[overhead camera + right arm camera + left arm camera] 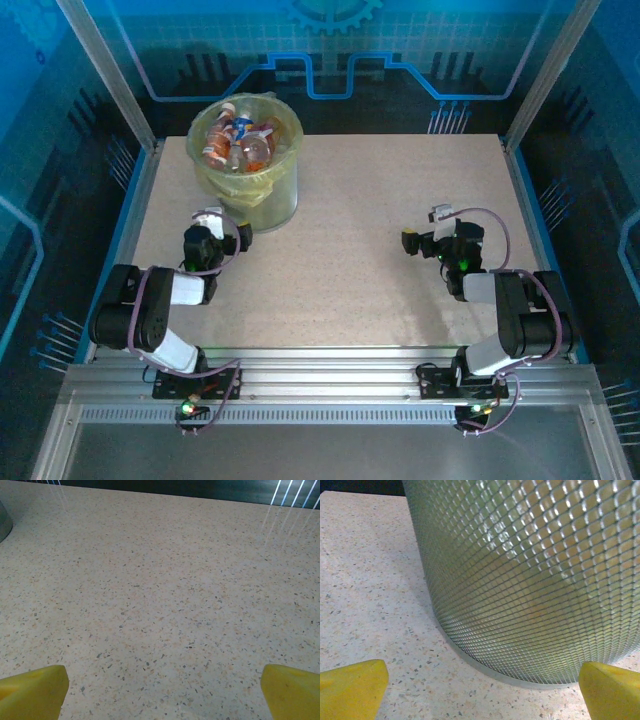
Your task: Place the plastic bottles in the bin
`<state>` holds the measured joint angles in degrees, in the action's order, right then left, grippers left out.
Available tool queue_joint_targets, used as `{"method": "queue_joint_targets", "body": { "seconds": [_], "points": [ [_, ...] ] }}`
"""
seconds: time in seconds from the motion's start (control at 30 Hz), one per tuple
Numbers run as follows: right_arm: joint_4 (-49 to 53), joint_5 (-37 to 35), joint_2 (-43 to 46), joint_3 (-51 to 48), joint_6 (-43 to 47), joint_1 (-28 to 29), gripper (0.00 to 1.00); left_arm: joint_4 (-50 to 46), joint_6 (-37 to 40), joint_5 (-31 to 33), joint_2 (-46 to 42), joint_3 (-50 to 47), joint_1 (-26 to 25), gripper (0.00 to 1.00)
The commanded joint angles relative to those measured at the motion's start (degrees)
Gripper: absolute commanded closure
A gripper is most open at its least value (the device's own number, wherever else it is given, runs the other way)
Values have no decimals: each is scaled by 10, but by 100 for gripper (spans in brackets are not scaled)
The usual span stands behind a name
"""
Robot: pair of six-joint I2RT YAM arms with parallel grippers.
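Note:
The bin (248, 170) stands at the back left of the table, lined with a yellow-green bag. Several plastic bottles (240, 140) with orange and red labels and a blue cap lie piled inside it. My left gripper (212, 222) sits just in front of the bin's base, open and empty. In the left wrist view the bin's mesh wall (535, 575) looms close, with yellow fingertips (352, 687) spread wide at the lower corners. My right gripper (412, 240) rests low over the right half of the table, open, with only bare tabletop between its yellow fingertips (32, 692).
The speckled tabletop (370, 230) is ringed by a metal frame with blue panels. The bin's edge (4, 522) shows at the far left of the right wrist view. Both arm bases sit on the rail at the near edge.

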<state>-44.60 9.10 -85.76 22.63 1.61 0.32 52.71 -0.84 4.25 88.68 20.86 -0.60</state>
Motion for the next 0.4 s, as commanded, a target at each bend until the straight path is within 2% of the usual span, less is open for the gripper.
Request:
{"method": "queue_joint_targets", "body": {
  "seconds": [0.0, 0.37],
  "points": [
    [-5, 8, -2, 10, 10, 2, 0, 6, 15, 14, 2, 7, -3, 1],
    [-5, 7, -2, 9, 10, 2, 0, -2, 15, 12, 2, 11, -2, 1]
  ]
}}
